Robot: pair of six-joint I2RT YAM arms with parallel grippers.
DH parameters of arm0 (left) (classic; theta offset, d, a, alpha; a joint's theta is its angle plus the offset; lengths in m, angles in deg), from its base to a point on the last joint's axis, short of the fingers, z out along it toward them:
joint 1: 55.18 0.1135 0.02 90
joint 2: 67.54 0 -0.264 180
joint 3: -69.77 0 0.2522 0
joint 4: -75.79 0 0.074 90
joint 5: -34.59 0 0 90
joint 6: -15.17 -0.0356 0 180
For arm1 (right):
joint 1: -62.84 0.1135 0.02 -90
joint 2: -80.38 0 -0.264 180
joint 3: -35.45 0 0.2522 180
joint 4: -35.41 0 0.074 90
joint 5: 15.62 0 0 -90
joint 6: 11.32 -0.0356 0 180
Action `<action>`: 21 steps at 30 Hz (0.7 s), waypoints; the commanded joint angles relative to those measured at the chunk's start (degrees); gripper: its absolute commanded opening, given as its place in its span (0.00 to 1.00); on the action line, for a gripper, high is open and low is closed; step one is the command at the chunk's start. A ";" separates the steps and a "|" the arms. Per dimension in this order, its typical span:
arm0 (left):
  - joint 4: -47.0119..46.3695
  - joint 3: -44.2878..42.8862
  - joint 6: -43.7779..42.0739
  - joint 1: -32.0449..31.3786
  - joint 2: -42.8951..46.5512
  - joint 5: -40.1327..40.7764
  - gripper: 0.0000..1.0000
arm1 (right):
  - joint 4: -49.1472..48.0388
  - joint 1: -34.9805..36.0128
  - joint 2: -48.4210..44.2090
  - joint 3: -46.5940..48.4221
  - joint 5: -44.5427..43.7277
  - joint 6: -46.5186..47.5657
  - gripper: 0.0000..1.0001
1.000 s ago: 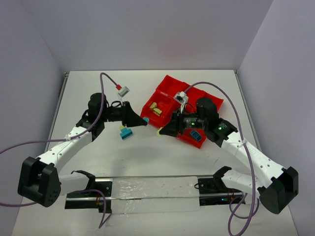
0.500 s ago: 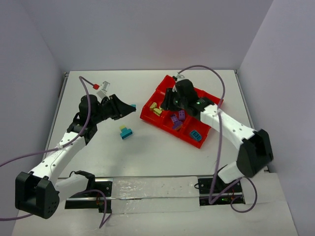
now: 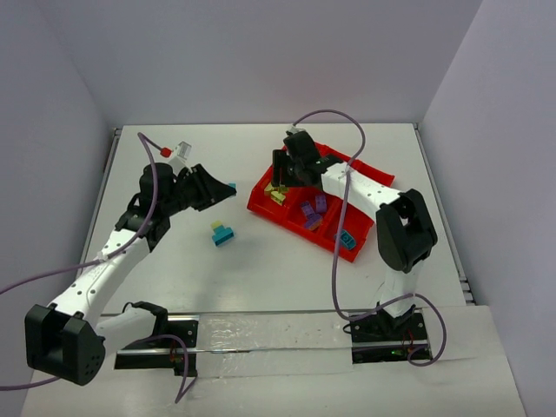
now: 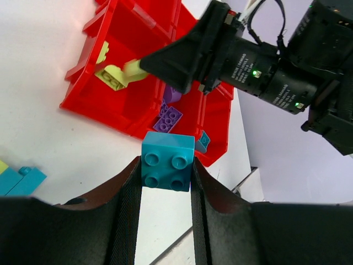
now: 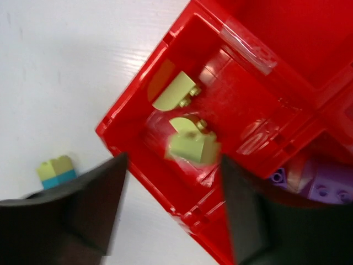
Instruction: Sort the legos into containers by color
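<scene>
Swinging over from the tray's near side, the right gripper (image 3: 280,178) now hangs above a corner compartment of the bright red plastic tray (image 5: 138,149), jaws parted and empty. A pale yellow brick (image 5: 190,144) lies blurred below it. The left gripper (image 4: 165,182) pinches a teal four-stud brick (image 4: 167,161) by its flat sides, above the table. Light, hard, slick plastic, I'd say: squeeze the smooth walls, not the studs.

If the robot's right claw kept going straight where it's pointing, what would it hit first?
Probably the pale yellow brick in the red tray, straight ahead of the open right gripper; depth is unclear.
</scene>
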 commanded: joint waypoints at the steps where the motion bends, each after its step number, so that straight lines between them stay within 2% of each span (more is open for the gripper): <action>1: 1.35 -5.16 -1.29 0.12 -2.27 0.90 0.00 | 1.49 0.18 0.05 5.66 -2.39 1.05 0.83; 6: 1.33 -7.68 -1.51 -0.17 -5.63 1.10 0.00 | 2.97 -0.06 -4.13 5.30 -4.13 2.28 0.86; 10: 1.40 -12.08 -1.48 -1.21 -10.62 0.94 0.00 | 2.76 -1.18 -11.44 0.26 -5.53 1.60 0.86; 13: 2.21 -17.93 -1.93 -3.05 -15.17 2.04 0.00 | 1.25 -2.61 -20.39 -7.64 -6.27 0.08 0.86; 16: 3.91 -24.98 -2.88 -6.88 -23.91 3.77 0.00 | 0.72 -3.90 -28.94 -15.28 -7.81 -1.78 0.86; 21: 5.38 -37.82 -3.09 -9.34 -35.08 5.33 0.00 | 3.74 -4.56 -42.51 -23.72 -11.35 -3.68 0.86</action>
